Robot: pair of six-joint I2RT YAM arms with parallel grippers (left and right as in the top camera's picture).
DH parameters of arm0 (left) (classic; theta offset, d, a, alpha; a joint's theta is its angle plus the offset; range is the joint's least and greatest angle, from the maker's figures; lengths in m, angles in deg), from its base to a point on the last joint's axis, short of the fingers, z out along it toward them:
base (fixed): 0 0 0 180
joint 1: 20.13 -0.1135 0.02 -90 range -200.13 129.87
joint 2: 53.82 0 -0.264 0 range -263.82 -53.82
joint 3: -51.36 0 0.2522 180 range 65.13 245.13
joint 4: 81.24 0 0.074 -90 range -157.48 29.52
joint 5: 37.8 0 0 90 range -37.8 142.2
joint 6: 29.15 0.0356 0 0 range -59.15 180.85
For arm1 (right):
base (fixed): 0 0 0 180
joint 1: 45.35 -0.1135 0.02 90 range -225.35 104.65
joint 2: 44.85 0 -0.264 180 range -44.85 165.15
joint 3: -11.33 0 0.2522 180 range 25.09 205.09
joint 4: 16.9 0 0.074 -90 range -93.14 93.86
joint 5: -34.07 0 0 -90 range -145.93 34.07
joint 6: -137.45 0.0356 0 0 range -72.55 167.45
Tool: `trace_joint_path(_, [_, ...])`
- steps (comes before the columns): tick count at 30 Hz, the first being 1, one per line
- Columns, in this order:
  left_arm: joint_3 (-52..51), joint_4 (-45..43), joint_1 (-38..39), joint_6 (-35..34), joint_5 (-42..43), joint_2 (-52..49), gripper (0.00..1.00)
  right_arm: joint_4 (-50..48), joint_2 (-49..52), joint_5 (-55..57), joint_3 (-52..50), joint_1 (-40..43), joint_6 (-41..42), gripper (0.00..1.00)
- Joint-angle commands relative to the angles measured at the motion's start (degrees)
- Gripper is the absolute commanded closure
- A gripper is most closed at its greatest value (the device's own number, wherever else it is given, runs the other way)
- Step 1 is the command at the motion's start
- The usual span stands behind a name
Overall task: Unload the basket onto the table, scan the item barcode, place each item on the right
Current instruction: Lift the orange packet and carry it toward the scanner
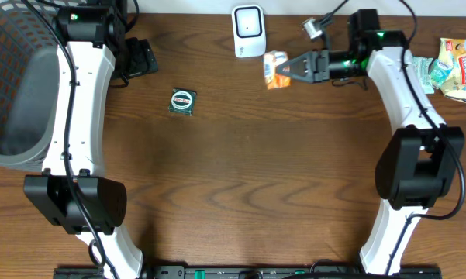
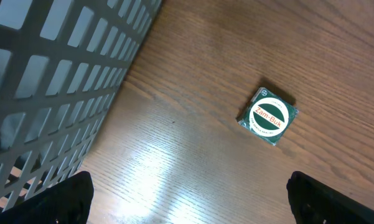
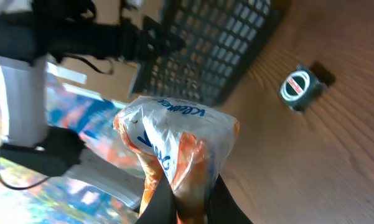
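Brown wooden table (image 1: 240, 170). Dark mesh basket (image 1: 15, 85) at its left edge. Left gripper (image 1: 143, 58) spread wide, holding nothing, near the basket. Right gripper (image 1: 291, 68) pinched tight on an orange-and-white tissue packet (image 1: 275, 70), just right of the white scanner (image 1: 249, 31). Small green tin (image 1: 183, 101) lying apart, mid-left.

A grey mesh basket (image 2: 56, 81) is filling the upper left of the frame, standing on a brown wooden table (image 2: 193, 56). Right of centre, a small green Zam-Buk box (image 2: 269, 116) is lying flat on the wood, well apart from the basket. The left gripper (image 2: 193, 208) is gaping wide, its dark fingertips (image 2: 62, 202) showing only in the two bottom corners. Light is glaring off the wood at lower centre.
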Motion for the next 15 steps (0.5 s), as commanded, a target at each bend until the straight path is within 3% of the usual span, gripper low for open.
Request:
trace_joint_path(1, [-0.33,0.17,-0.09,0.48,-0.70,-0.59,0.02,0.15,-1.36,-5.77,-0.17,1.33,-1.07,0.99])
trace_joint_path(15, [-0.33,0.17,-0.09,0.48,-0.68,-0.59,0.03,3.98,-1.36,-5.77,-0.22,-3.30,-1.29,0.99])
